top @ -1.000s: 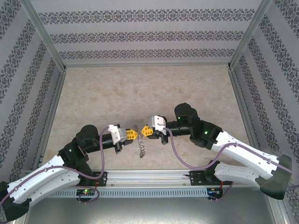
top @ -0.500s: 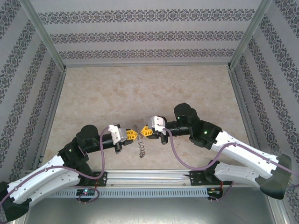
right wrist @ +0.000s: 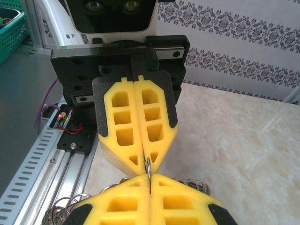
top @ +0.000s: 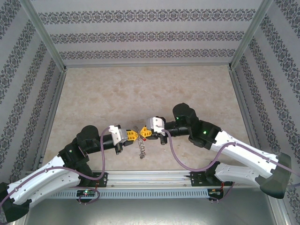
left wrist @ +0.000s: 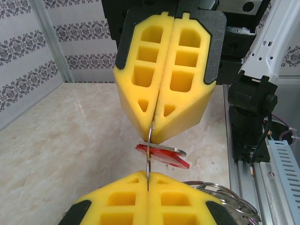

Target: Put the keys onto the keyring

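Keyring point(left wrist: 148, 159) sits just below the centre of the top view, caught between the two grippers. Its thin rim is clamped from opposite ends by the left gripper point(left wrist: 147, 182) and the right gripper point(left wrist: 157, 136), each with its fingers pressed together on the wire.

Against a second ago, the right arm point(top: 206, 133) has slid a little leftward in the top view. The two sets of yellow tips now sit closer, and a red speck shows between them. Neither grip has let go. I judge this to be working the key point(left wrist: 165, 158) along the ring rather than a fresh grasp, so threading looks under way, not finished.

In the left wrist view the ring stands edge-on, a thin line running top to bottom from one finger seam to the other. The key lies crosswise against it. Its long axis runs from frame centre toward lower right, and its tip points lower right. Wire loops point(left wrist: 220, 194) trail at lower right.
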{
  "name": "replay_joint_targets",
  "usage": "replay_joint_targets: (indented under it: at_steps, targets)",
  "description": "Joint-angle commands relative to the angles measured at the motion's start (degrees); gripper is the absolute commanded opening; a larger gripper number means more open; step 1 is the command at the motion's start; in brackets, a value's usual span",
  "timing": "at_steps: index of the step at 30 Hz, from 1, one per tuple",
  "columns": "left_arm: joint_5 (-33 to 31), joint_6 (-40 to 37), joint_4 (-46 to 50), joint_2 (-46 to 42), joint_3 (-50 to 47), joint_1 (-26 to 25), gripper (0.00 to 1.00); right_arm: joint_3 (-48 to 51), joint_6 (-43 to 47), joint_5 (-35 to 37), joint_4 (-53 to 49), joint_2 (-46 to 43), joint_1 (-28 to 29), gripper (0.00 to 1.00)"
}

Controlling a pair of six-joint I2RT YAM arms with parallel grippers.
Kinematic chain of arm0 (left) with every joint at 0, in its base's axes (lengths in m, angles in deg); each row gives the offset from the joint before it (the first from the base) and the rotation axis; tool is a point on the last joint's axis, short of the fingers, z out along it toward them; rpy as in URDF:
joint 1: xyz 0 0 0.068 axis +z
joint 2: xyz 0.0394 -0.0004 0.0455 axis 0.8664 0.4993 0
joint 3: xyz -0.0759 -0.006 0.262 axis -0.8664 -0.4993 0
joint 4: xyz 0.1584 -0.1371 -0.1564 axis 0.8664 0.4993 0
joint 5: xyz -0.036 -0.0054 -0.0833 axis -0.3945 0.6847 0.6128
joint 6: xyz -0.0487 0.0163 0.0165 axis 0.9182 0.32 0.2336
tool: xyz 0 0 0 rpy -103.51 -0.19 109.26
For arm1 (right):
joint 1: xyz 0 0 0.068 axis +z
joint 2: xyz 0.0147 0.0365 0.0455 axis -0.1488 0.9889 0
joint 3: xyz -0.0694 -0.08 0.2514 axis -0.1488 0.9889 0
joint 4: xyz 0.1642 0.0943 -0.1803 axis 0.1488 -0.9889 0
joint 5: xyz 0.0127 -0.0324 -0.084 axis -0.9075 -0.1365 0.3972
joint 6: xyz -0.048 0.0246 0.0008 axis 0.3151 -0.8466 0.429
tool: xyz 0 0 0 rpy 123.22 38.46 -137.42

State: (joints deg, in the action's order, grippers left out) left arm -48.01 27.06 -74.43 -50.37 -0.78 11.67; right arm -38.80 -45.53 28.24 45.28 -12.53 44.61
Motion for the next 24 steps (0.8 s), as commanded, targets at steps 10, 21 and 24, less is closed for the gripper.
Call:
replay_joint_targets:
  at_steps: [10,21,24]
  targets:
    - [1.65,-0.83,-4.32,-1.83,1.29,-0.66,0.0,-0.46,1.92,2.34,-3.01,0.67,0.71,0.0]
    - [1.66,-0.91,-4.08,-2.02,1.2,-0.66,0.0,-0.87,2.44,2.72,-3.54,1.12,0.67,0.0]
    - [1.66,-1.01,-4.12,-2.02,1.25,-0.66,0.0,-0.86,2.54,2.86,-3.5,1.23,0.71,0.0]
